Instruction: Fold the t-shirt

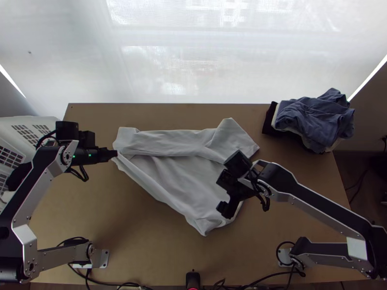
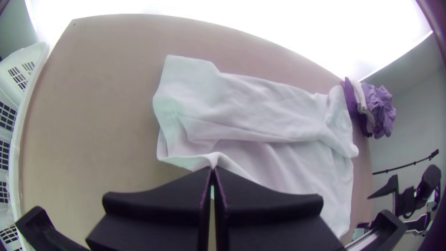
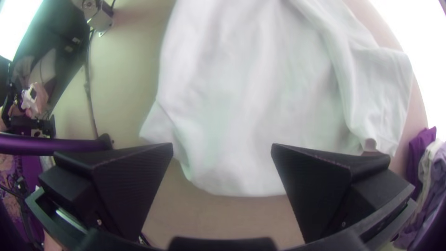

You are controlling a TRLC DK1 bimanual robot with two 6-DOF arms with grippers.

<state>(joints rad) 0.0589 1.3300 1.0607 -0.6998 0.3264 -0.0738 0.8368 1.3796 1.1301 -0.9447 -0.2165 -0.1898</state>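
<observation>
The white t-shirt (image 1: 179, 179) lay across the middle of the tabletop (image 1: 135, 227), partly spread, its far side turned over in a long, soft band that ran sideways. Beneath this band the body narrowed toward a rumpled corner near the table's near side. At the band's right end, a wide, squared flap angled outward.

The left gripper (image 1: 115, 153) was at the shirt's left end, its 2 fingers clenched together on a pinch of the edge. In the left wrist view, the cloth rose to a small peak at the fingertips and sagged in shallow curves to both sides. The right gripper (image 1: 227, 209) was over the shirt's right side, its 2 fingers released and wide apart. In the right wrist view, the shirt's rounded edge showed between them, with nothing grasped; whether either finger touched the cloth, I could not tell.

The fabric looked thin, smooth and matte, with fine creases along the band and looser ripples in the body. The fingers were flat, black and broad, finely ridged on the inner faces of the right pair.

At the tabletop's far right corner sat a crumpled clothes pile (image 1: 314, 121), slate blue over white and black layers. A white plastic basket (image 1: 36, 121) with slotted walls stood at the left.
</observation>
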